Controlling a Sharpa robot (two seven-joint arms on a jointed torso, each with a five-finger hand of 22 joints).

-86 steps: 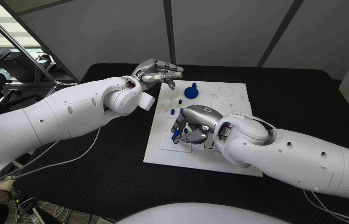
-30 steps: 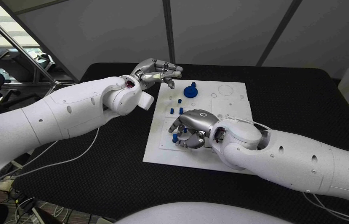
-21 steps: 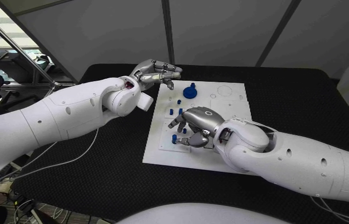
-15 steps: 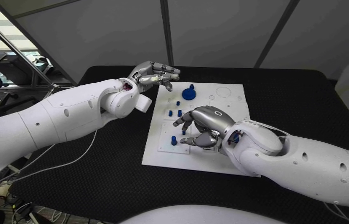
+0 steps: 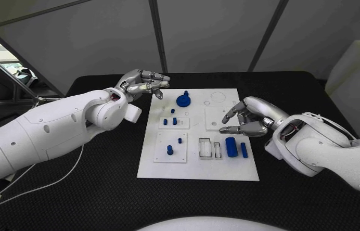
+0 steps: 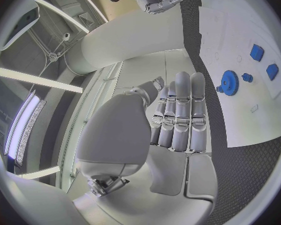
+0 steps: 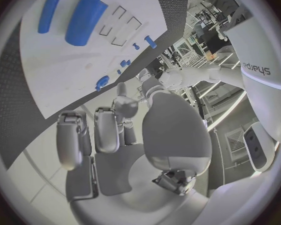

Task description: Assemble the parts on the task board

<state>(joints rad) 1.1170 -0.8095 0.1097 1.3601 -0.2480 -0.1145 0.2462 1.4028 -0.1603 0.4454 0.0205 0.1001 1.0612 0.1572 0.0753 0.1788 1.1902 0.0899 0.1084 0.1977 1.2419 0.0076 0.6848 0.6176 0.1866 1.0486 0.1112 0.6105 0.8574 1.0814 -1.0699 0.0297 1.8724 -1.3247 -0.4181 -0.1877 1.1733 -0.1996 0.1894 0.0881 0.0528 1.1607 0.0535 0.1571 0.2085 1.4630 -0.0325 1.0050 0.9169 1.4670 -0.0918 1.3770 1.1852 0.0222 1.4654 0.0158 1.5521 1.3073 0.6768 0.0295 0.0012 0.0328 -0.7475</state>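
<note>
The white task board (image 5: 196,163) lies mid-table. On it a blue gear (image 5: 183,100) stands at the far end, with small blue pegs (image 5: 169,120) below it and two pegs (image 5: 169,149) upright in the near left plate. A blue block (image 5: 230,146) and a slim blue bar (image 5: 244,150) lie beside two empty slots (image 5: 205,148). My left hand (image 5: 141,84) hovers off the board's far left corner, holding nothing; its fingers (image 6: 178,110) lie side by side. My right hand (image 5: 251,119) floats above the board's right edge, fingers apart and empty. The right wrist view shows the block (image 7: 84,20) and bar (image 7: 51,9).
Black table (image 5: 90,179) surrounds the board on all sides. Grey panel walls stand behind the table. My left forearm (image 5: 67,122) reaches over the table's left side and my right forearm (image 5: 322,148) over its right side.
The camera has shifted. My right hand has lifted off the near left plate and drawn back to the board's right edge, leaving a peg standing there and uncovering the block and bar.
</note>
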